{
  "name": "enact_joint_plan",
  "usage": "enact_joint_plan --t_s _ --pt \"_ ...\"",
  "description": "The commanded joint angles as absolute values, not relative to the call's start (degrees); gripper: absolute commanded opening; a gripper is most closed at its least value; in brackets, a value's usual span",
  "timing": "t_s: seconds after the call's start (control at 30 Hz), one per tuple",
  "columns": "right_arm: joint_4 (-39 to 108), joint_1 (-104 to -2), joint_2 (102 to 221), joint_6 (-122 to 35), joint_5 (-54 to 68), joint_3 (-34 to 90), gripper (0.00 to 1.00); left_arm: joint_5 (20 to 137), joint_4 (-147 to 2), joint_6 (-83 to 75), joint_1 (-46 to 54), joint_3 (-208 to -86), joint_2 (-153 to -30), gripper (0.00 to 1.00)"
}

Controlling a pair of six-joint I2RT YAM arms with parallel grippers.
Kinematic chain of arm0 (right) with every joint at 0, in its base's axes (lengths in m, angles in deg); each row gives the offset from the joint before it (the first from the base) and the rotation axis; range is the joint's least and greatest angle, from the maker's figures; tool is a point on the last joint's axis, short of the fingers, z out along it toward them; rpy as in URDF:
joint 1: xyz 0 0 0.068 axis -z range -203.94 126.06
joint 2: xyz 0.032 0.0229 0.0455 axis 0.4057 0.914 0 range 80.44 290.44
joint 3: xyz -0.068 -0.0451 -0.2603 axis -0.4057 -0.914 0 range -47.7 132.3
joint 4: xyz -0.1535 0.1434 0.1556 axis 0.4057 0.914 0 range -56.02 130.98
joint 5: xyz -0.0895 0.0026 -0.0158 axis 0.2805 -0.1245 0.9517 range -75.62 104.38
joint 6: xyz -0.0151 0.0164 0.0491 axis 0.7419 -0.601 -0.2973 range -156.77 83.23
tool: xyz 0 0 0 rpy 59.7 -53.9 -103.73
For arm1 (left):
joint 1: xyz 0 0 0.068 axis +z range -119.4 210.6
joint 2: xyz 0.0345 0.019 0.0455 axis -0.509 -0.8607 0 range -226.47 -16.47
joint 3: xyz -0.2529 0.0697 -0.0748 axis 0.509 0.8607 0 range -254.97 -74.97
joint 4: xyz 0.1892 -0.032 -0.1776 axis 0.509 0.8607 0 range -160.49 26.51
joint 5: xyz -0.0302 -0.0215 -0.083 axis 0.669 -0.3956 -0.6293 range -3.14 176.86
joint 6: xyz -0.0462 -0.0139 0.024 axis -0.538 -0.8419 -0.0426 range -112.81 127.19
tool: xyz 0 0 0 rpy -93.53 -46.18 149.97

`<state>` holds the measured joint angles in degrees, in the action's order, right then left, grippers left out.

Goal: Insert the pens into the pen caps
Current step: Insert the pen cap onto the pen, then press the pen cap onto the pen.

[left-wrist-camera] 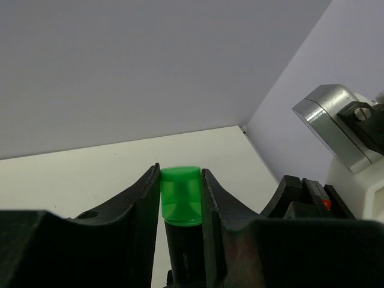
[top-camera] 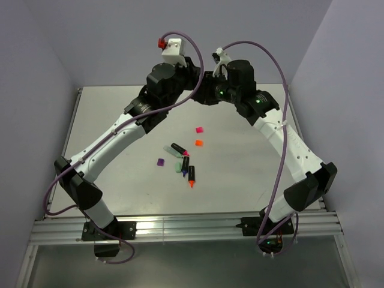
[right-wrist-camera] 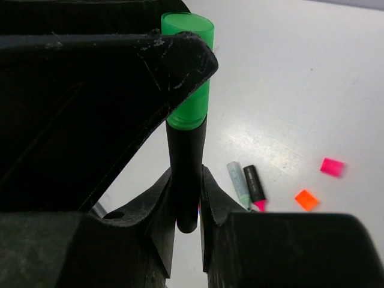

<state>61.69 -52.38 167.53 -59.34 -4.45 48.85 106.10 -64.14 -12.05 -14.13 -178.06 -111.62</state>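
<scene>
My left gripper [left-wrist-camera: 180, 180] is clamped narrow on the green cap [left-wrist-camera: 180, 193], and my right gripper [right-wrist-camera: 187, 195] is pinched tight round the black barrel of the green pen [right-wrist-camera: 186, 156], whose upper end sits inside that cap. The pair is held in the air toward the far edge of the tabletop [top-camera: 120, 114]. The barrel carries pale print too small for me to read. Below, the pink cap [top-camera: 199, 129] and orange cap [top-camera: 198, 143] lie near the centre, the purple cap [top-camera: 160, 161] to their left, with the pink-tipped pen [top-camera: 179, 149] and orange-tipped pen [top-camera: 191, 176] in a loose cluster of pens between.
</scene>
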Motion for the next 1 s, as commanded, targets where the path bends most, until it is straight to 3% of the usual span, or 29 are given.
enact_joint_plan --t_s 0.0,0.13,0.23,0.33,0.53,0.57,0.63,0.8,0.97 --pt "52.45 -52.06 165.34 -54.01 2.6 53.9 0.0 102.86 -58.98 -14.07 -15.54 -177.89 -108.58 0.0" --pt "48.67 -52.06 163.76 -49.35 1.47 52.67 0.0 100.92 -60.12 -14.17 -15.46 -176.4 -105.68 0.11" --pt "48.4 -51.97 163.58 -48.55 0.67 52.93 0.0 99.52 -60.82 -14.25 -14.76 -175.34 -103.31 0.28" --pt "47.7 -51.97 163.58 -48.99 -1.09 52.49 0.0 96.97 -61.35 -14.6 -13.35 -174.38 -101.46 0.38" --pt "46.64 -51.97 163.76 -48.55 -5.48 51.88 0.0 90.39 -63.02 -16.36 -9.58 -173.59 -99.09 0.74" --pt "46.55 -51.89 163.85 -48.29 -6.36 51.88 0.0 89.76 -63.11 -16.45 -9.13 -174.11 -98.65 0.87" --pt "46.29 -51.89 163.85 -47.32 -7.94 51.53 0.0 87.75 -63.55 -16.36 -7.73 -174.2 -97.95 0.99" --pt "45.5 -50.66 163.93 -45.3 -14.26 51.43 0.0 79.15 -64.95 -17.59 -3.0 -170.25 -92.85 1.0" --pt "43.92 -47.76 164.02 -46.61 -31.91 51.53 0.0 60.52 -61.89 -12.34 6.94 -167.96 -88.02 0.99"
